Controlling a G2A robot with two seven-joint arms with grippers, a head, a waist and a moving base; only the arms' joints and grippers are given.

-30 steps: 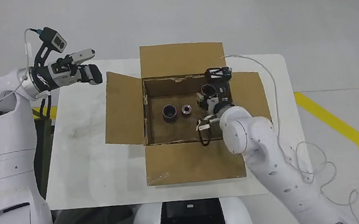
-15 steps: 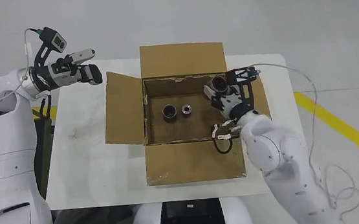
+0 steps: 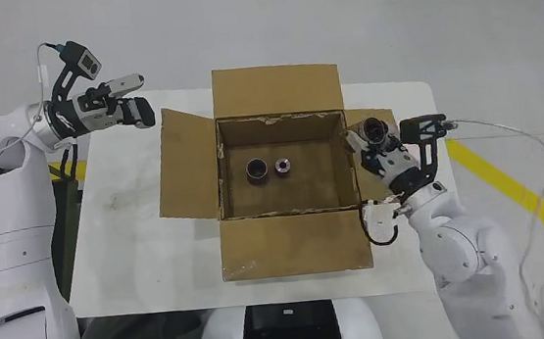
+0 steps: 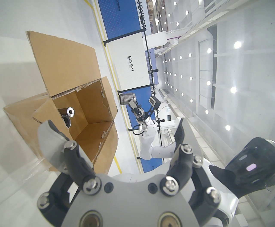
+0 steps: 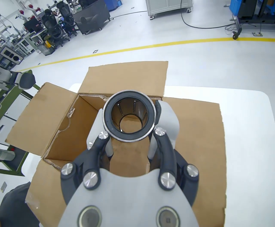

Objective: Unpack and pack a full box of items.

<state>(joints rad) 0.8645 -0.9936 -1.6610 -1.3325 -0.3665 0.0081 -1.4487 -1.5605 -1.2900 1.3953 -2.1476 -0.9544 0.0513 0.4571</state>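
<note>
An open cardboard box (image 3: 188, 168) stands mid-table with its flaps spread. Two metal cylinders (image 3: 256, 171) (image 3: 282, 167) stand on its floor toward the left wall; they also show in the left wrist view (image 4: 70, 111). My right gripper (image 3: 376, 142) is shut on a third metal cylinder (image 3: 376, 128), a hollow sleeve with a black-rimmed end (image 5: 129, 117), held in the air over the box's right flap (image 5: 193, 139). My left gripper (image 3: 133, 110) hangs open and holds nothing above the table's far left corner, its fingers (image 4: 49, 133) spread wide.
The white table (image 3: 126, 233) has bare surface left of the box and a narrow strip on the right (image 3: 418, 96). A thin cable (image 3: 504, 127) trails from the right wrist. A yellow floor line (image 3: 510, 186) runs past the table's right side.
The right arm has lifted the metal cylinder out of the box's right end and carried it rightward, over the right flap. The left arm has kept still.
</note>
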